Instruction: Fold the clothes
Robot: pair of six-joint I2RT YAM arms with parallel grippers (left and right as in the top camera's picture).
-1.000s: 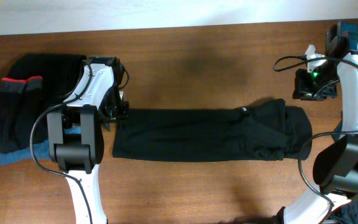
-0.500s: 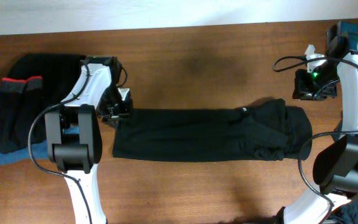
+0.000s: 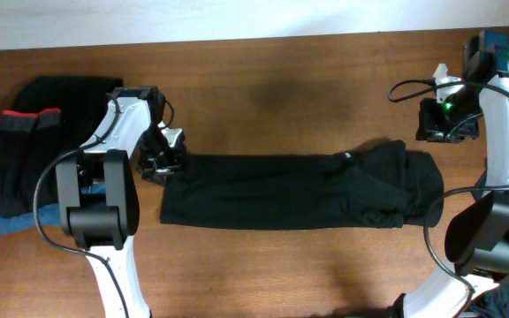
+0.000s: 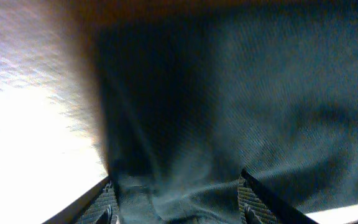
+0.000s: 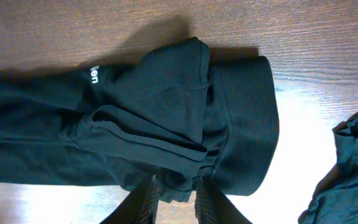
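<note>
**Item: long black garment** (image 3: pixel 272 190). It lies flat and lengthwise across the middle of the desk (image 3: pixel 281 97), one end towards the left edge and the other near the right edge. The right end is doubled over into thick, rumpled layers (image 5: pixel 166 112). White lettering (image 5: pixel 93 76) shows where those layers begin.

**Handling (judged):** soft, light and limp, with no stiffness to hold a shape. It should drape and drag rather than slide cleanly. The bunched right end will be bulkier to pinch. The best holds appear to be the corners of the flat left end, taken through a single layer at the hem so the cloth lifts evenly.

**Left gripper** (image 3: pixel 162 163). It sits at the far corner of the garment's left end. In the wrist view the jaws stand apart (image 4: pixel 179 208). Fabric (image 4: pixel 260 93) is gathered in the gap between them but is not visibly pinched.

**Right gripper** (image 3: pixel 433 124). It is held off the garment's right end, towards the far right corner of the desk. The jaws are narrowly apart (image 5: pixel 178 199) and hold nothing.

**Other stock:** pile of clothes (image 3: pixel 25 150) at the left edge, black with red and blue trim. A separate dark cloth (image 5: pixel 347 162) lies beside the right end.
</note>
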